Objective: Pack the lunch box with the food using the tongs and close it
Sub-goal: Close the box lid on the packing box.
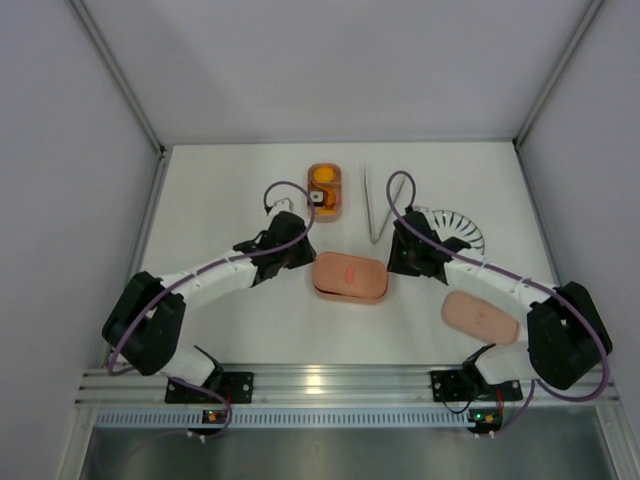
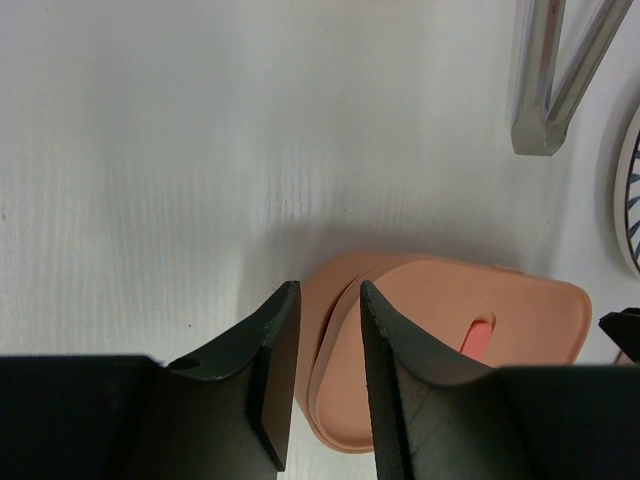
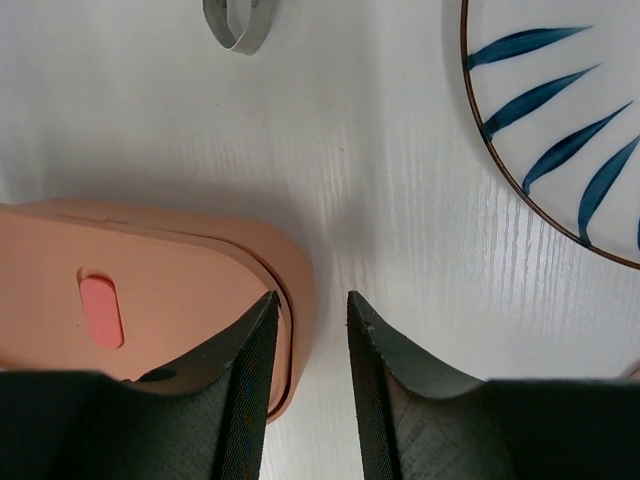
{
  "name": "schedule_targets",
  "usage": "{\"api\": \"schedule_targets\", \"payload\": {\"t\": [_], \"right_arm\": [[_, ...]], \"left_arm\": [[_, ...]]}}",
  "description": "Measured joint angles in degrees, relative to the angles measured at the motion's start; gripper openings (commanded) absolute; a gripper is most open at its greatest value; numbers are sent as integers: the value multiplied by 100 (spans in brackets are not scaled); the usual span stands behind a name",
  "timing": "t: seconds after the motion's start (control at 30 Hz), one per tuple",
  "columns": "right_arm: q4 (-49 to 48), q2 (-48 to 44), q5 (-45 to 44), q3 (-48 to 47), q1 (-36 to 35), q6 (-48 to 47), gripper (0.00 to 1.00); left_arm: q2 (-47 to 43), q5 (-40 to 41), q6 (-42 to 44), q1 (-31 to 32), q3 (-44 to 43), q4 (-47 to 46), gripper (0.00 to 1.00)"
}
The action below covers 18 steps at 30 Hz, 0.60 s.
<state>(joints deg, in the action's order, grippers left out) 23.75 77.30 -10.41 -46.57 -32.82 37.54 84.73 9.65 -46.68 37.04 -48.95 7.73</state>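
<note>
The salmon-pink lunch box [image 1: 349,278] lies mid-table with its lid on and a red tab [image 3: 101,312] in the lid. My left gripper [image 1: 303,258] is at the box's left end. Its jaws [image 2: 328,288] stand apart astride the rim of the lunch box [image 2: 450,300]. My right gripper [image 1: 397,262] is at the right end, also open [image 3: 312,297]: one finger is over the lid edge of the lunch box [image 3: 180,270], the other outside the wall. An orange tray [image 1: 311,190] farther back holds food, an orange piece [image 1: 323,177] and a sushi roll [image 1: 320,197]. The tongs [image 1: 378,205] lie untouched on the table.
A striped white plate [image 1: 462,228] sits behind my right arm, seen close by as the plate [image 3: 560,120] in the right wrist view. A spare pink lid [image 1: 480,315] lies near the right arm's base. White walls enclose the table on three sides.
</note>
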Motion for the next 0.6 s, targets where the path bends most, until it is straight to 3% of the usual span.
{"api": "schedule_targets", "payload": {"t": [0.6], "right_arm": [[-26,166,44,-127,0,-7,33]], "left_arm": [[319,-197,492,70,-144,57,35]]}}
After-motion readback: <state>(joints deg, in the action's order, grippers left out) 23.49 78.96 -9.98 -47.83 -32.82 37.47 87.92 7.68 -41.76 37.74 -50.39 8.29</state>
